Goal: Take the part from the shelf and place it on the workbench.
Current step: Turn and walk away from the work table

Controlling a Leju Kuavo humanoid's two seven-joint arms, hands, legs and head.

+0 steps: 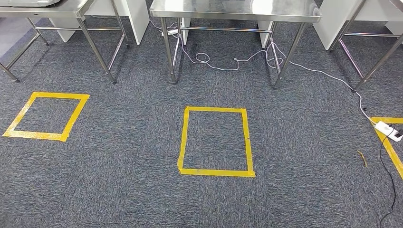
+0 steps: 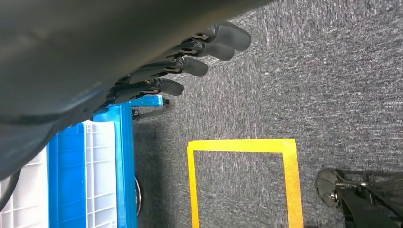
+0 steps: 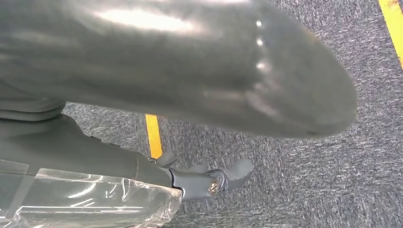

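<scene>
Closest to us in the right wrist view, a blurred grey cover looms over the right hand (image 3: 197, 183). Its thick thumb juts out straight over the carpet (image 3: 309, 190). The hand itself is wrapped in crinkled clear plastic. It holds nothing, though the plastic and the arm partly hide the fingers.

From the left wrist we see the left hand (image 2: 183, 64) with its dark fingers (image 2: 228, 35) stretched out side by side, holding nothing, hanging above the carpet. Near it stands the blue shelf (image 2: 126, 166) with white crates (image 2: 100, 161) in it, and just beside that a square of yellow tape (image 2: 242, 145) on the floor.

Looking out from the head, we see another yellow square (image 1: 184, 140) on the carpet straight ahead. Beyond it stands the steel workbench (image 1: 233, 12), with similar steel tables (image 1: 71, 8) to either side. A white cable (image 1: 228, 64) trails under the workbench and runs off to a power strip (image 1: 386, 129) at the right. The right hand is well apart from the workbench.
</scene>
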